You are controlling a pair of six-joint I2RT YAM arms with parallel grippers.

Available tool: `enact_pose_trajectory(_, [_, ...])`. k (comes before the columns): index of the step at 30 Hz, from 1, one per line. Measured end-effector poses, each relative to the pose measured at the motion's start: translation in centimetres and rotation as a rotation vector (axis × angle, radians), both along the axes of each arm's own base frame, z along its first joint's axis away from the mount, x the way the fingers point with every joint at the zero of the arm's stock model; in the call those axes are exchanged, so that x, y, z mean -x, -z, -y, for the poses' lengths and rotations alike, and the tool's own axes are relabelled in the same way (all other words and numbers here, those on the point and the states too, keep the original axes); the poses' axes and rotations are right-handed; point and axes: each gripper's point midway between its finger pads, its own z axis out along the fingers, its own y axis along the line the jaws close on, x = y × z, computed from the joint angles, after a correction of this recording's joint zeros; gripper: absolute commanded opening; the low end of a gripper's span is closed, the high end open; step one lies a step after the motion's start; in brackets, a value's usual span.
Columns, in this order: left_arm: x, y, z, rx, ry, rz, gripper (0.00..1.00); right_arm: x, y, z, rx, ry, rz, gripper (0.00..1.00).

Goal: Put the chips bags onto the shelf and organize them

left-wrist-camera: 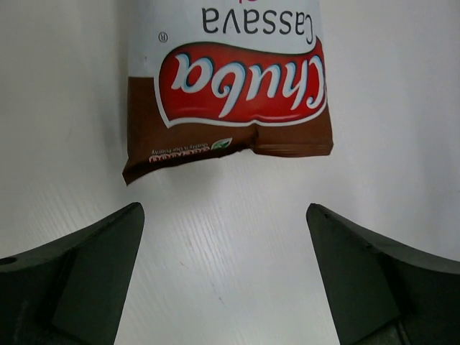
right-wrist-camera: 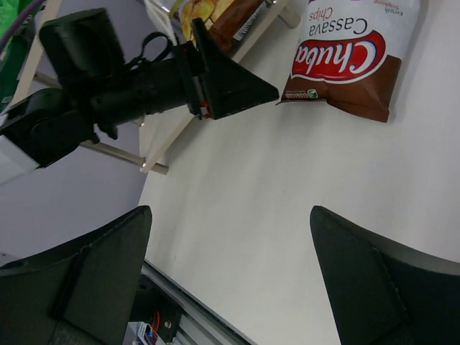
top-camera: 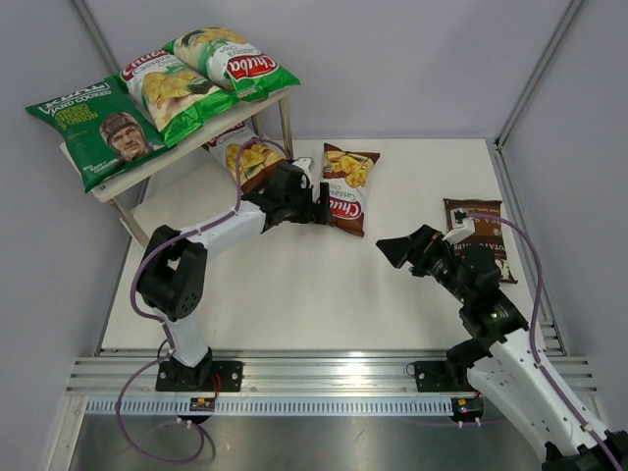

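The shelf [top-camera: 147, 169] stands at the back left. On its top board lie a dark green bag with a man's face [top-camera: 108, 132] and two green-white Chuba bags [top-camera: 172, 88] [top-camera: 231, 61]. A brown Chuba bag [top-camera: 245, 152] lies on the lower tier. Another brown Chuba bag [top-camera: 345, 186] [left-wrist-camera: 230, 93] [right-wrist-camera: 352, 57] lies flat on the table. My left gripper [top-camera: 324, 204] [left-wrist-camera: 224, 208] is open just short of this bag's bottom edge and holds nothing. A dark brown Kettle bag [top-camera: 481, 235] lies at the right, partly hidden by my right arm. My right gripper [top-camera: 397, 250] [right-wrist-camera: 230, 210] hangs open and empty over bare table.
The white table [top-camera: 294, 285] is walled by grey panels at the back and sides. An aluminium rail [top-camera: 324, 378] with both arm bases runs along the near edge. A thin shelf leg [right-wrist-camera: 108, 151] shows in the right wrist view, as does the left arm's gripper [right-wrist-camera: 215, 79].
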Motion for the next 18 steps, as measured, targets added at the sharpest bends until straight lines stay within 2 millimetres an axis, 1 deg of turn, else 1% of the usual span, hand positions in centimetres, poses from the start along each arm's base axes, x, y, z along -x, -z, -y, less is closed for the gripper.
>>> enact_pose_trajectory(3, [-1.5, 1.1, -0.1, -0.039, 0.025, 0.001, 0.99, 1.3, -1.1, 0.5, -0.013, -0.007, 0.039, 0.99])
enact_pose_trajectory(6, [-3.2, 1.3, -0.6, -0.031, 0.049, 0.007, 0.99, 2.1, -1.6, 0.8, -0.014, -0.013, 0.064, 0.99])
enact_pose_trajectory(8, [-4.2, 1.2, -1.1, -0.005, 0.070, 0.010, 0.99, 2.3, -1.5, 0.9, -0.009, -0.016, 0.066, 0.99])
enact_pose_trajectory(12, [-6.5, 1.8, -1.8, 0.023, 0.088, 0.004, 0.99, 2.5, -0.9, 0.7, 0.005, -0.032, 0.053, 1.00])
enact_pose_trajectory(13, [-7.2, 2.1, -1.7, 0.029, 0.094, 0.005, 0.99, 2.5, -0.8, 0.7, 0.007, -0.035, 0.051, 0.99])
enact_pose_trajectory(15, [-8.0, 2.9, -1.3, 0.039, 0.112, -0.004, 0.99, 2.6, -0.6, 0.5, 0.011, -0.048, 0.047, 1.00])
enact_pose_trajectory(18, [-8.2, 4.5, -0.6, 0.047, 0.137, -0.031, 0.99, 2.7, -0.4, 0.3, 0.014, -0.066, 0.042, 0.99])
